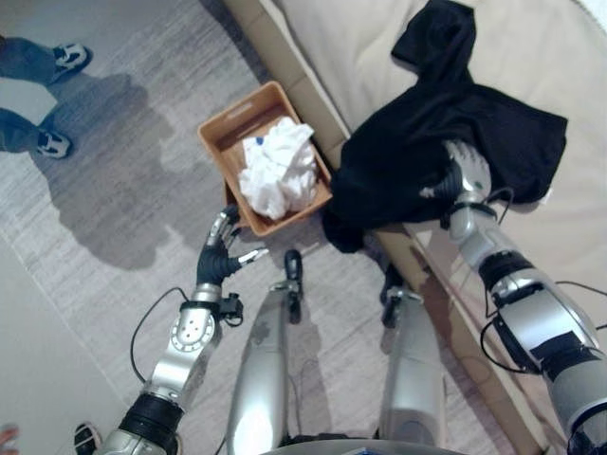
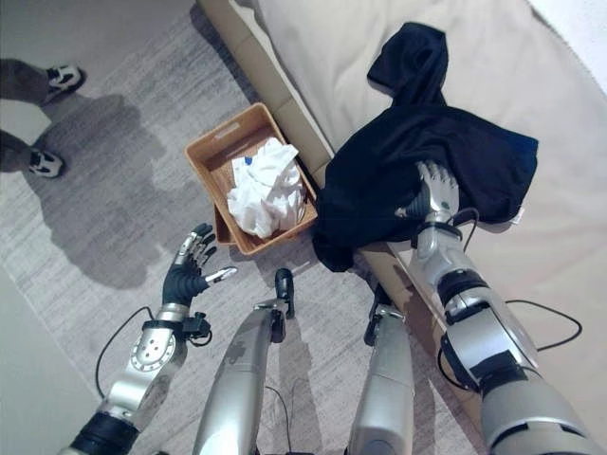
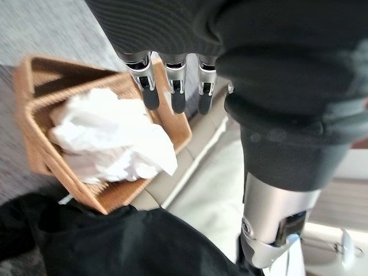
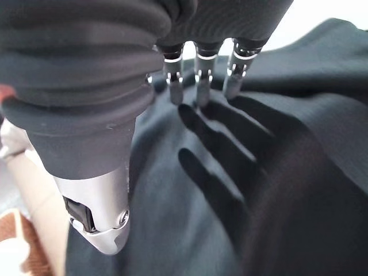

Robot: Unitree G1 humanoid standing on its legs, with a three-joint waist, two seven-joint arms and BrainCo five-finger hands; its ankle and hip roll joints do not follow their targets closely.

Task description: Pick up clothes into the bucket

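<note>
Two garments in sight: a black garment point(image 1: 446, 133) spread on the beige bed point(image 1: 569, 57), its lower edge hanging over the side, and white clothes point(image 1: 278, 169) bunched inside the brown bucket point(image 1: 224, 128) on the grey floor point(image 1: 123, 218) just beside the bed. Right hand point(image 2: 435, 194) lies on the black cloth; its wrist view shows the fingers point(image 4: 198, 80) straight, tips touching fabric. Left hand point(image 1: 220, 254) hovers spread near the bucket, holding nothing. Head views catch a person's shoes point(image 1: 59, 59) further off on the floor.

Grey carpet point(image 1: 142, 142); beige bed point(image 1: 531, 57) alongside; person's shoes point(image 1: 68, 57) nearby.
</note>
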